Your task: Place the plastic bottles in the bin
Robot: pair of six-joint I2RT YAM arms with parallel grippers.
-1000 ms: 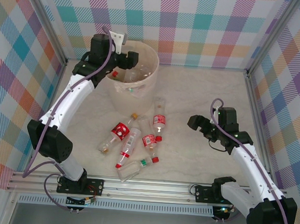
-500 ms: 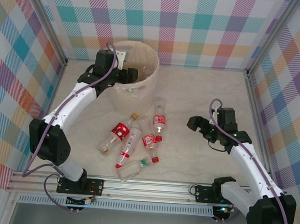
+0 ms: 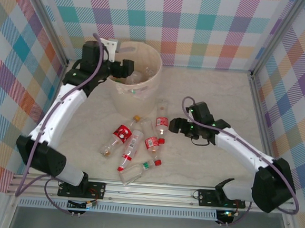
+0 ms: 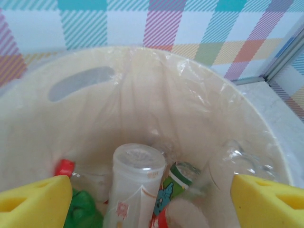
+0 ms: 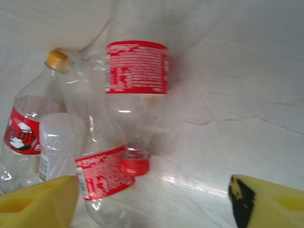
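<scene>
Since both pairs of pads stand wide apart with nothing between them, neither arm carries a bottle. Left gripper (image 4: 151, 202): jaws spread, empty, looking down into the bin (image 4: 80, 118), where several bottles (image 4: 135, 185) lie heaped inside a clear liner (image 4: 156, 90). From above, the left gripper (image 3: 125, 68) hangs over the bin (image 3: 146, 92) at its left rim. Right gripper (image 5: 152, 204): jaws wide, empty, low over the table (image 3: 212, 97) and facing the loose pile (image 3: 139, 142). The nearest bottle (image 5: 137, 71) lies with its red cap (image 5: 134, 164) toward the jaws and its label farther off. Judged step: right arm picks that bottle. To do it well, go past the cap and straddle the labelled body, pads closing across its width, not on the tapering neck. A neighbour (image 5: 102, 178) lies against the cap end, so come in from the clear side or it gets pinched too. The thin, empty shell will likely roll or squirt out, so close slowly and lift straight. The left arm ought to clear the rim before the carry. Hard to read: the right wrist view is blurred, clear plastic fades into the pale table, the pads are cut off by the frame, and the count in the bin cannot be told.
</scene>
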